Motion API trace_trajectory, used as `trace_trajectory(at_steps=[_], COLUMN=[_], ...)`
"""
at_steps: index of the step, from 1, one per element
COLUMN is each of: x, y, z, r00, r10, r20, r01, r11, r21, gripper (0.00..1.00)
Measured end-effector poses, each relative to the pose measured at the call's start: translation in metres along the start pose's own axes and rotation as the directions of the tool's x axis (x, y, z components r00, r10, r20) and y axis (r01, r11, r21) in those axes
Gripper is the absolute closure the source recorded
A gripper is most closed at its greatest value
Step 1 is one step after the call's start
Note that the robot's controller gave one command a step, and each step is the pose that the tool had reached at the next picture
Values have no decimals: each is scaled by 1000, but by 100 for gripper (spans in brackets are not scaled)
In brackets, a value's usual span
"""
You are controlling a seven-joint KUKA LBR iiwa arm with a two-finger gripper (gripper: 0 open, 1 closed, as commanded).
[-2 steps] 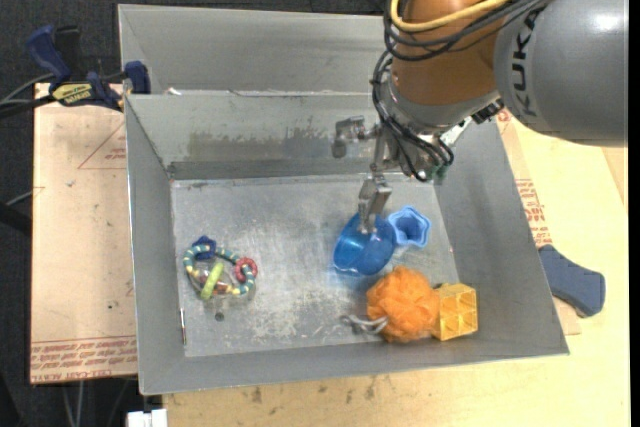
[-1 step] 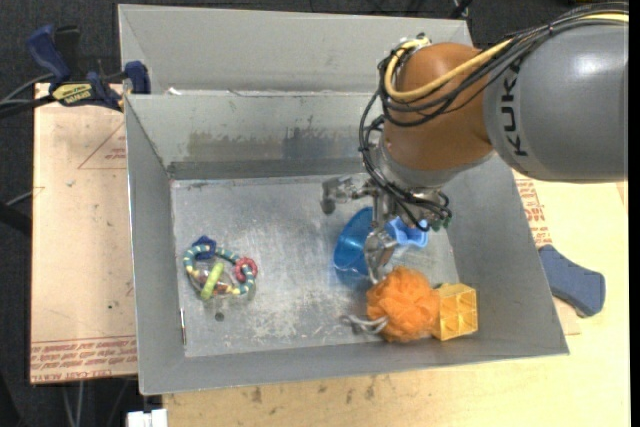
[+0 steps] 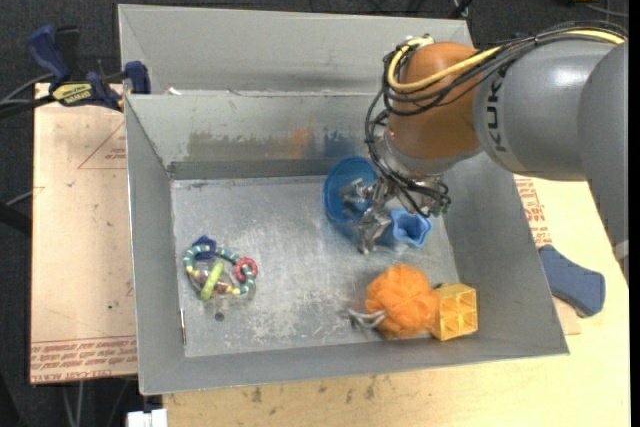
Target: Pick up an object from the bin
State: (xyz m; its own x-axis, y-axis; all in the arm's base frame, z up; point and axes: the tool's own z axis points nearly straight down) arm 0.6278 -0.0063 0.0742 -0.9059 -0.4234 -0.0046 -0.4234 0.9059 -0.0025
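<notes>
My gripper (image 3: 372,233) hangs low over the back right part of the bin floor, its metal fingers reaching down onto a blue cup-like plastic thing (image 3: 346,190) with a small blue block (image 3: 411,229) beside it. The fingers stand on the blue thing's front edge; whether they pinch it is hidden by the wrist. Just in front lies an orange fluffy ball (image 3: 400,301) touching a yellow lattice cube (image 3: 455,311).
A ring-shaped toy of many-coloured beads (image 3: 219,273) lies at the front left of the bin. A wide stretch of bare floor separates it from the gripper. The arm and its orange wrist cover come in from the right, over the bin's right wall.
</notes>
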Motion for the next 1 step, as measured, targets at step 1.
trace_trajectory(at_steps=[1], x=[0], y=[0], z=[0], r00=[1000], r10=[0], r20=[0], r01=[0], r11=[1000], r21=[0], gripper=[100])
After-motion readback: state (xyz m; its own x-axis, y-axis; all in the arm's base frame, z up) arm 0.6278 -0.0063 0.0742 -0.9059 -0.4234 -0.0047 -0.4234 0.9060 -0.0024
